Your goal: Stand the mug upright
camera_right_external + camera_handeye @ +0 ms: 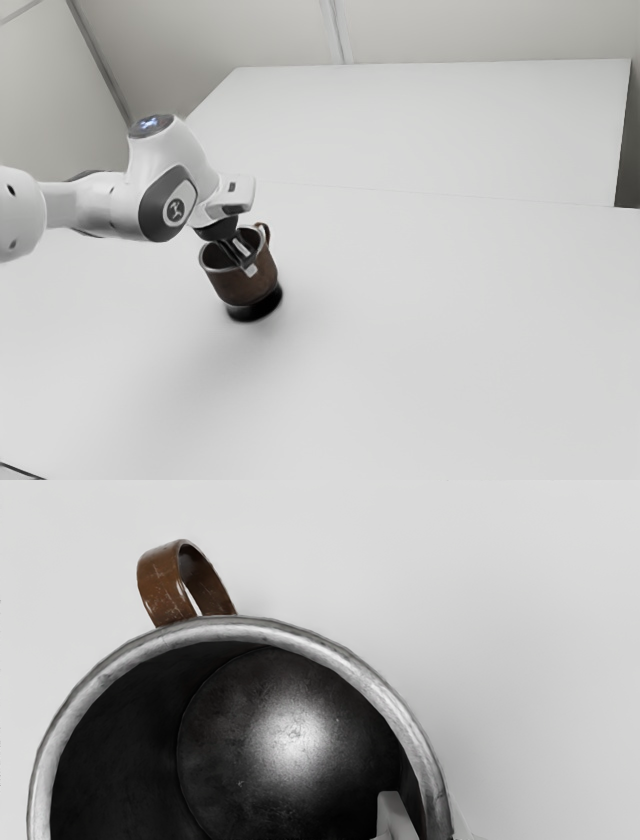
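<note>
The brown mug [243, 287] leans a little in the exterior view, its open mouth up and tipped toward that view's left, with a dark patch around its bottom. At the rim on the exterior view's right side, my gripper [246, 257] is shut on the mug's wall. In the wrist view, the mug's grey rim [240, 628] curves around a dark interior, and the brown handle [162, 587] stands out from it. One finger of the gripper [431, 816] is inside the mug and the other outside, with the wall between them.
The white table [430, 330] extends around the mug. Behind it is another white surface [420, 125], and pale walls [480, 30] rise beyond. A dark line crosses the exterior view's lower left corner.
</note>
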Available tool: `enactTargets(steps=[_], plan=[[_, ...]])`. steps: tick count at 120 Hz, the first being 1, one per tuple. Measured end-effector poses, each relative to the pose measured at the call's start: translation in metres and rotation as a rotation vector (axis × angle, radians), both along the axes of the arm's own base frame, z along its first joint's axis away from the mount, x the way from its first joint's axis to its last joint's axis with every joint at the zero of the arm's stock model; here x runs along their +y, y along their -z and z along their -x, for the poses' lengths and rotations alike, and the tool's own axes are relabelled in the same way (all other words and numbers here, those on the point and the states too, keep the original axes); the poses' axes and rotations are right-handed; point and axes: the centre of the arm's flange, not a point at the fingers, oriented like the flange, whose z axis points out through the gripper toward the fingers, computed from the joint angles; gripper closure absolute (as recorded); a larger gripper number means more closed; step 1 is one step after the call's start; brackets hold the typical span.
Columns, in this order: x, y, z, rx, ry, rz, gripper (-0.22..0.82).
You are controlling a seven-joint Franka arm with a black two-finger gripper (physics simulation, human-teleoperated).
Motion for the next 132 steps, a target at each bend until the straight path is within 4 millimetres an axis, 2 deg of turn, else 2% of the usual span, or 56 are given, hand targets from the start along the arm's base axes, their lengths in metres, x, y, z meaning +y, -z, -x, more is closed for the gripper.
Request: enactTargets(steps=[34,75,96,109,121,132], plan=[[0.016,0.017,0.004,-0.060,-0.076,0.005,0.79],[0.016,0.030,0.003,-0.057,-0.114,0.015,0.78],[0.014,0.029,0.003,-0.055,-0.115,0.026,0.41],[0.012,0.016,0.002,-0.076,-0.114,0.038,0.26],[0.009,-0.020,-0.018,-0.123,-0.108,0.049,0.17],[0.006,-0.059,-0.053,-0.142,-0.099,0.050,0.12]])
